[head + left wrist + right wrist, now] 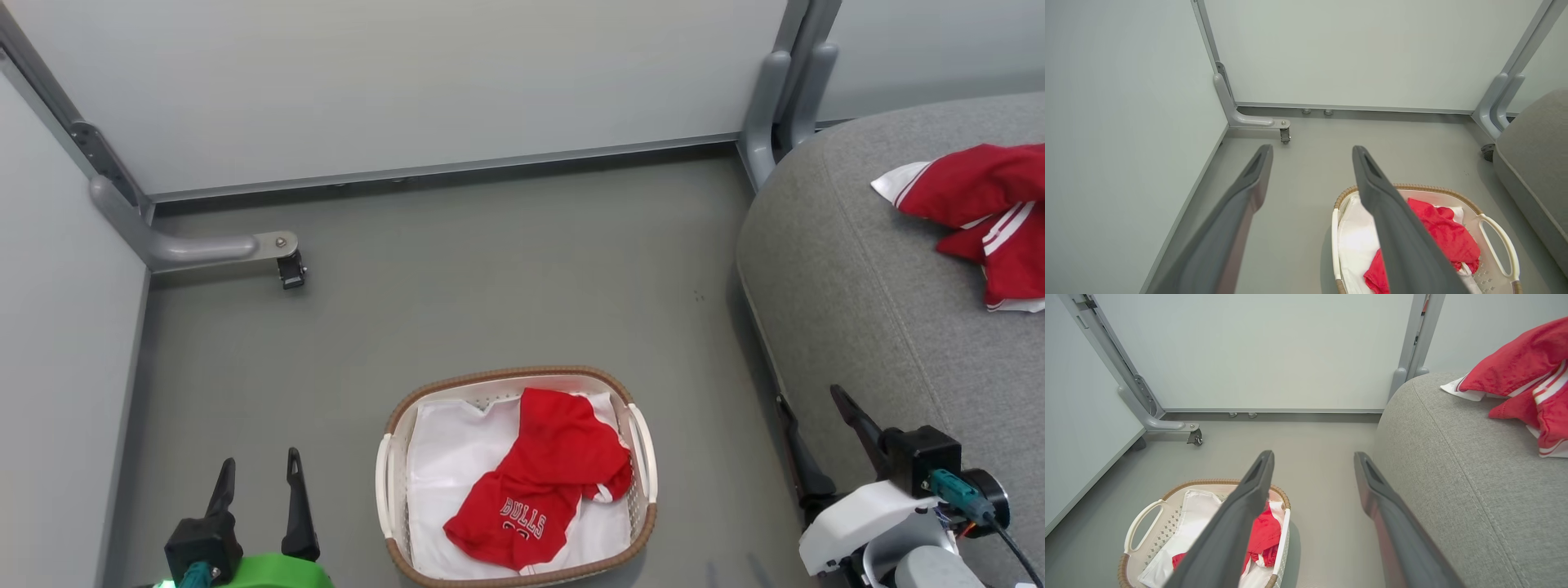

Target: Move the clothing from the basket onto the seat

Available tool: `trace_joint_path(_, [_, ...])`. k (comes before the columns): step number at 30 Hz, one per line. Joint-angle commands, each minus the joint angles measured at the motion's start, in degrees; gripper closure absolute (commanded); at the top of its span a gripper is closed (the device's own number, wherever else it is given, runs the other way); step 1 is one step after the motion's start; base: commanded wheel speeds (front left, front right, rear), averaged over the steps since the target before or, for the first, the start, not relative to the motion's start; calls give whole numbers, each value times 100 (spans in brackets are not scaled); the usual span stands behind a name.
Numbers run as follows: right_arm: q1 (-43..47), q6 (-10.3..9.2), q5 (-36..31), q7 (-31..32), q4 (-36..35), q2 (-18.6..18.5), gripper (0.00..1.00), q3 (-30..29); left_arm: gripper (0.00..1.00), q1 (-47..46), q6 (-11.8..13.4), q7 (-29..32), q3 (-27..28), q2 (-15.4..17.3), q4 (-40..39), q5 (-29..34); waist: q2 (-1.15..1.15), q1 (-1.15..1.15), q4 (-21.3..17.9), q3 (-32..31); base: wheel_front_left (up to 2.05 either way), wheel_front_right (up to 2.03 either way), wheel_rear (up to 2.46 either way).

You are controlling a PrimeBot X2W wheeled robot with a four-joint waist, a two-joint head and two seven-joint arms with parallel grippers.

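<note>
1. Spread and empty, my dark two-fingered left gripper (260,457) stands just left of the oval white perforated plastic basket with brown woven rim (506,374). My right gripper (810,396), equally wide and empty, hangs to its right.
2. Inside the basket, a crumpled red "BULLS" jersey (539,474) lies on a plain white liner sheet (457,457).
3. Pinching too deep could snag that sheet or tip the basket.
4. Right of the basket, the large grey fabric seat (857,327) has a rounded edge, so a near-edge drop could slide off.

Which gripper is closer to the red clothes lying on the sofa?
Right. The right gripper hovers beside the sofa, short of the clothes; the left gripper is far off, past the basket.
</note>
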Motion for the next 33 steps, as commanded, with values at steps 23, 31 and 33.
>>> trace_joint_path(23, [-1272,-8,208,-10,-686,-113,0,201,0,-1312,-186,2,-1150,8,795,-565,0,0,-629,1684,0,0,0])
trace_joint_path(31, [-2036,-8,321,-10,-1133,-147,0,279,0,-2391,-140,1,-1685,16,1630,-616,0,0,-1096,2733,0,0,0])
trace_joint_path(33, [-2160,-8,339,-10,-1228,-112,0,257,0,-2638,-180,1,-1805,17,1864,-607,0,0,-1185,2934,0,0,0])
